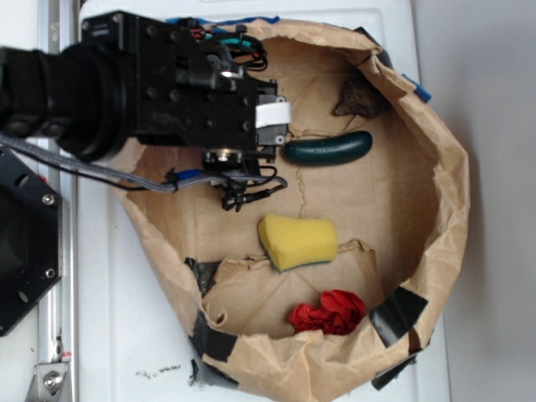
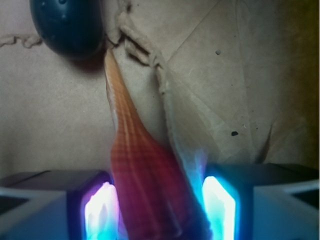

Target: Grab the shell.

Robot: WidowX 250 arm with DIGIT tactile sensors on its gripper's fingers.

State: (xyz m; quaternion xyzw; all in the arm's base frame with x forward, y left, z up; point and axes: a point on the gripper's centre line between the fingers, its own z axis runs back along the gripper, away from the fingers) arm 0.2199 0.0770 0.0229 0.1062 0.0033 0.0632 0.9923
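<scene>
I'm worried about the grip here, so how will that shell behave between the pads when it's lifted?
The shell looks rigid, so it probably won't flex between the tool pads. Its body narrows to a long point, so it may slide or pivot if squeezed on the taper. The ribbed surface could help friction somewhat. The thin tip looks like the part most likely to chip if it knocks the dark green cucumber.

The black arm (image 1: 126, 84) reaches in from the left, wrist pointing down. Its gripper (image 2: 156, 210) has jaws closed on the shell (image 2: 145, 170).
</scene>
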